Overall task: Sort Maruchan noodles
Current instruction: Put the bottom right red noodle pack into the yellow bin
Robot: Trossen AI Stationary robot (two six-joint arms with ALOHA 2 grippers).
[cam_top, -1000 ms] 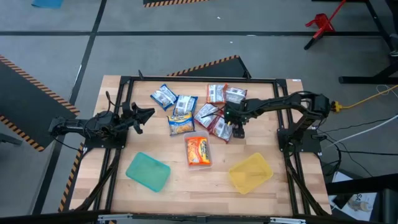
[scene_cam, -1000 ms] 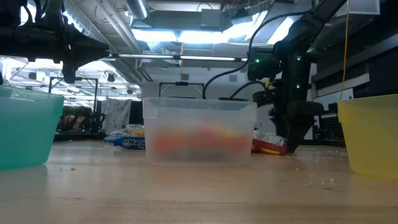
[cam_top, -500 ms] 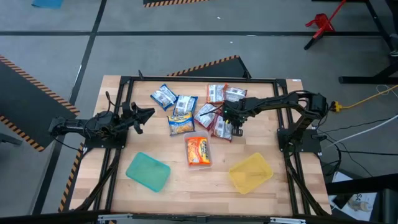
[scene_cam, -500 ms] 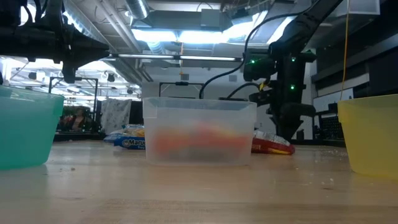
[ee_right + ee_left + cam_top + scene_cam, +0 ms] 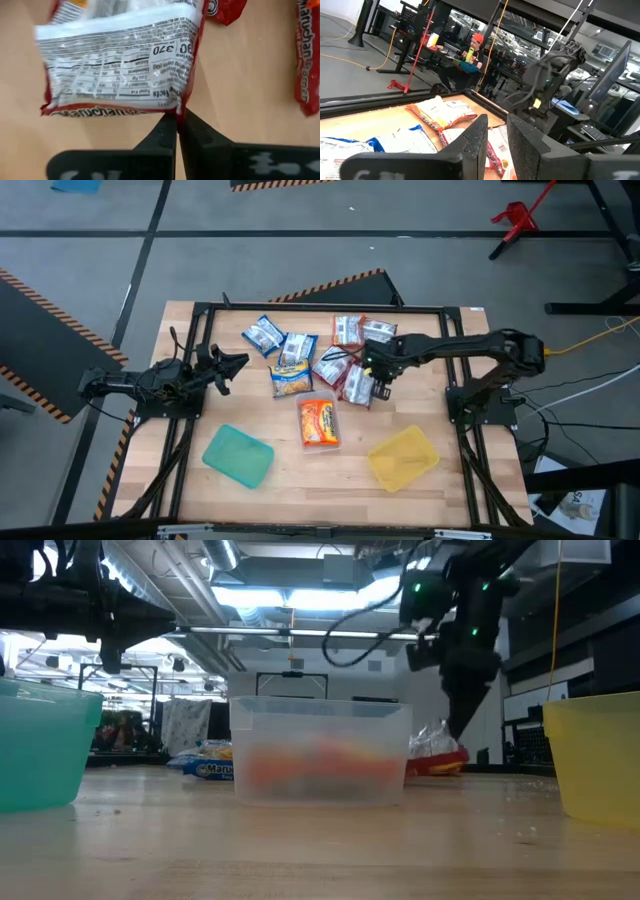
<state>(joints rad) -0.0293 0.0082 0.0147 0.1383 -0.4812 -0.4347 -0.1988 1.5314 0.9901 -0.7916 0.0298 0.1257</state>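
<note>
On your left, the left end effector (image 5: pixel 228 367) waits over the tabletop's (image 5: pixel 290 470) left side, its fingers apart and empty, well clear of the packets. Near that side's front sits the teal tray (image 5: pixel 238 455), with nothing in it that you can see. Moving toward the middle, the loose Maruchan noodles (image 5: pixel 293 360) lie scattered across the back half of the tabletop, blue-white and orange ones to the left, red ones to the right. The clear tray (image 5: pixel 319 423) in front of them already holds an orange packet (image 5: pixel 318 420).

Right of centre, the right end effector (image 5: pixel 375 383) has its fingers pinched tight on the edge of a red packet (image 5: pixel 122 55); the low view shows that packet tilted up off the wood.

So you are in the grasp-and-lift step for a red packet. Next you need to raise it clear of its neighbours and set it back down beside them. The grip is only on a thin edge, so it may slip.
</note>
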